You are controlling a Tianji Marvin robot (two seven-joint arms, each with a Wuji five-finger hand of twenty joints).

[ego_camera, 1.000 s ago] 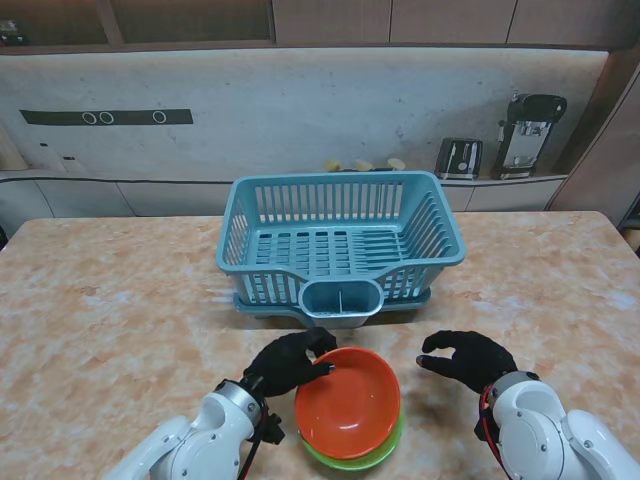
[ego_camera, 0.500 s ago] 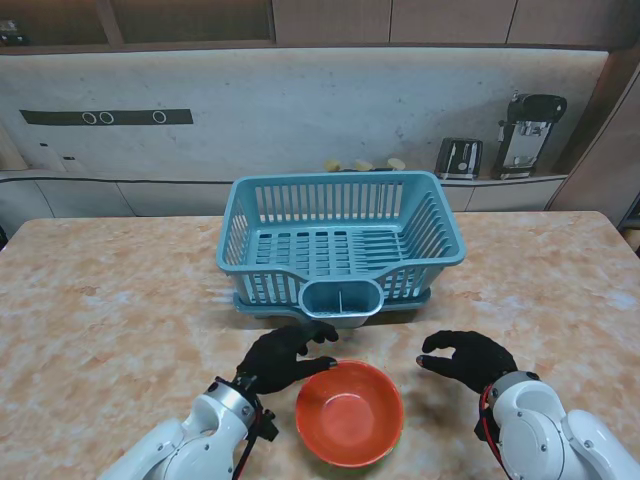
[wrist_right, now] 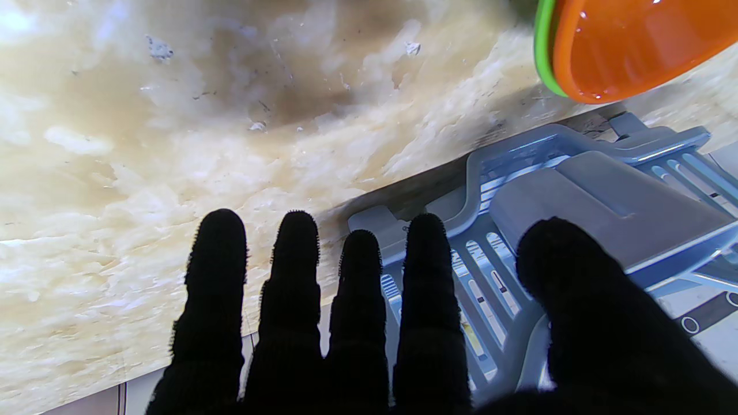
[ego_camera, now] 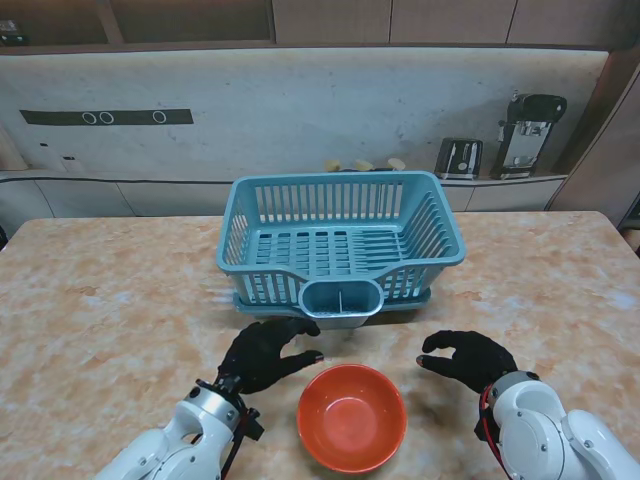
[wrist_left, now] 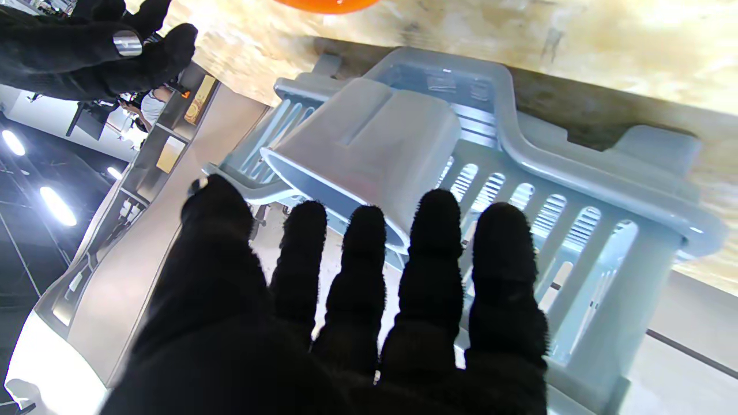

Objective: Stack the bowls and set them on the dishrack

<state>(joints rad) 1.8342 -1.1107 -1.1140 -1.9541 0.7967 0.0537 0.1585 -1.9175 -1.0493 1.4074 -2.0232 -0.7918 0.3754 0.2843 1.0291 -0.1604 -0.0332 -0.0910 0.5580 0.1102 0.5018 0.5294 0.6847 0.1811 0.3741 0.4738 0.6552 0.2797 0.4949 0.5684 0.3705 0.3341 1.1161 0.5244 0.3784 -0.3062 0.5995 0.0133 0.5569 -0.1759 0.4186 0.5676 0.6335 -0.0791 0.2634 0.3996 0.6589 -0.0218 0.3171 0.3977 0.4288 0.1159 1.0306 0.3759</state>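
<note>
Stacking done: orange bowl (ego_camera: 351, 429) nested in green bowl (wrist_right: 542, 55) on the worktop (ego_camera: 100, 320), nearer to me than the rack (ego_camera: 340, 245). My left hand (ego_camera: 262, 354) and right hand (ego_camera: 468, 359) flank the stack, fingers released, grasping nothing. Next I close my left hand on the stack and lift it into the rack.

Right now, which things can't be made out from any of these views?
- Green bowl: a rim sliver shows in the right wrist view; the orange bowl nested in it hides it from the stand.
</note>
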